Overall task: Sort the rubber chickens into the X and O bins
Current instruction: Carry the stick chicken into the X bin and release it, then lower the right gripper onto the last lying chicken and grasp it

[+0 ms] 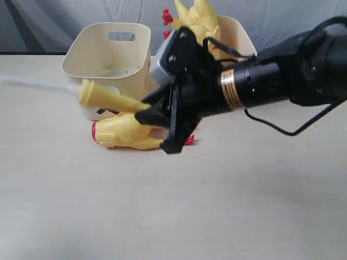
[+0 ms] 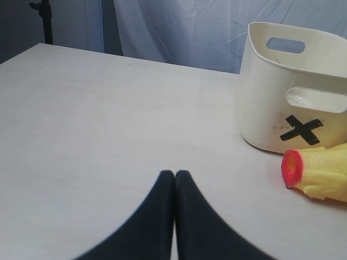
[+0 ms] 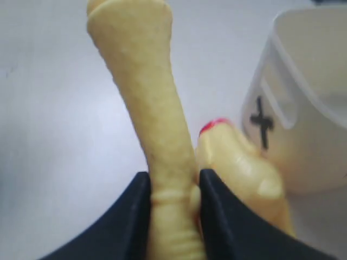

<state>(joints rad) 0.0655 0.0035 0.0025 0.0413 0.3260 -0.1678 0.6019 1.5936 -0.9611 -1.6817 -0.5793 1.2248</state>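
My right gripper reaches across from the right and is shut on a long yellow neck piece of a rubber chicken, which sticks out leftward above the table. In the right wrist view the fingers clamp the neck piece on both sides. Just below it a headless chicken body with a red neck ring lies on the table against the front of the X bin. The second cream bin stands behind, its mark hidden, with yellow chickens sticking out. My left gripper is shut and empty, well above bare table.
The left wrist view shows the X bin and the headless body ahead to one side of the gripper. A grey cloth backdrop hangs behind the table. A blurred white streak crosses the far left.
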